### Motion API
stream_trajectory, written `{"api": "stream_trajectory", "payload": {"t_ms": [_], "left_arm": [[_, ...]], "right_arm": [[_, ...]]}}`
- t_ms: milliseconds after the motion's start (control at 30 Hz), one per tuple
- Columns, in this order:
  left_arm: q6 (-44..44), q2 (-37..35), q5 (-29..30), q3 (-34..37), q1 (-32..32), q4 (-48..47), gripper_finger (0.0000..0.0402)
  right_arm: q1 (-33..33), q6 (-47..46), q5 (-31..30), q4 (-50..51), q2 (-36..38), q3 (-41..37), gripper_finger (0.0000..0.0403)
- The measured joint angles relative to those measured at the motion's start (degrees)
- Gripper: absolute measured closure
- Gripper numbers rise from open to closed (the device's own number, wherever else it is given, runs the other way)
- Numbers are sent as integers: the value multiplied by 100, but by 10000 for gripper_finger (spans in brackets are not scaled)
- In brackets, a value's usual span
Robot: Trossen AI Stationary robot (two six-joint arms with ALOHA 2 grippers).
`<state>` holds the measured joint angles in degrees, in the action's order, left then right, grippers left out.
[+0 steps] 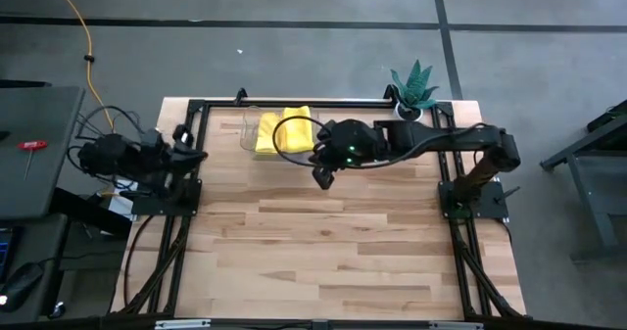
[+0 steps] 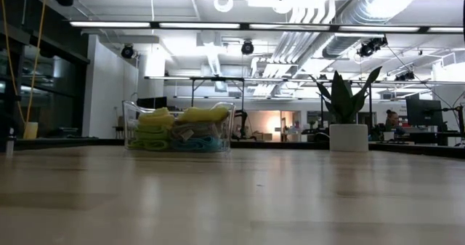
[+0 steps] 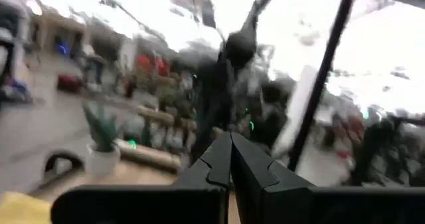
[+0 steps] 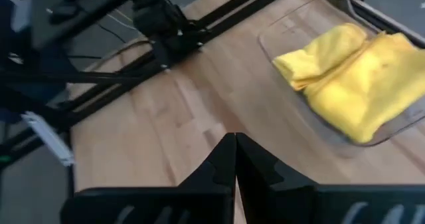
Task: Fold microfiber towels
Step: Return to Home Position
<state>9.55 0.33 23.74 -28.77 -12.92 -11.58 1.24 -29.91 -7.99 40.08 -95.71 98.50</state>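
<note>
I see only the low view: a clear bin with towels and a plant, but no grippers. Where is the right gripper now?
Observer: The right gripper hangs above the table, beside the clear bin, fingers shut on nothing.
Operator: And the left one?
Observer: The left gripper is at the table's left edge, also shut.
Operator: Does any towel lie outside the bin?
Observer: None that I see; from above, only the yellow towels show, on top in the bin.

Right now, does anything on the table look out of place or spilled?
Nothing stands out. The towels sit stacked inside the clear tray, yellow towels on top, rumpled. The plant stands upright. The right claw hangs shut near the tray; the left claw is shut at the left edge of the table.
</note>
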Motion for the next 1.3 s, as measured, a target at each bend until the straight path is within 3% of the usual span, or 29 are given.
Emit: {"api": "stream_trajectory", "payload": {"t_ms": [67,200,300,433,700,833,1033,1167,1300], "left_arm": [[147,69,-351,242,8,302,401],[283,306,-343,1021,34,1015,401],[404,212,-243,1528,164,2064,401],[753,91,-584,2163,465,2473,401],[1437,-10,-1082,2810,1284,2455,401],[1758,-5,-1380,2819,1651,1824,401],[1982,-1,-1632,2808,1768,1836,401],[1984,-1,-1621,2808,1768,1830,401],[1984,1,-1617,2808,1768,1830,401]], "right_arm": [[101,-170,-11,-4,111,0,403],[279,-417,-38,25,320,0,403],[455,-578,-48,140,448,0,403],[776,-660,-149,281,557,0,403],[1300,-1240,-379,1027,583,0,403],[1579,-1394,-463,1541,583,0,403],[1967,-1561,-531,2095,583,0,403],[2289,-1521,-551,2019,588,-60,403],[2617,-1631,-265,713,828,-1293,403]]}}
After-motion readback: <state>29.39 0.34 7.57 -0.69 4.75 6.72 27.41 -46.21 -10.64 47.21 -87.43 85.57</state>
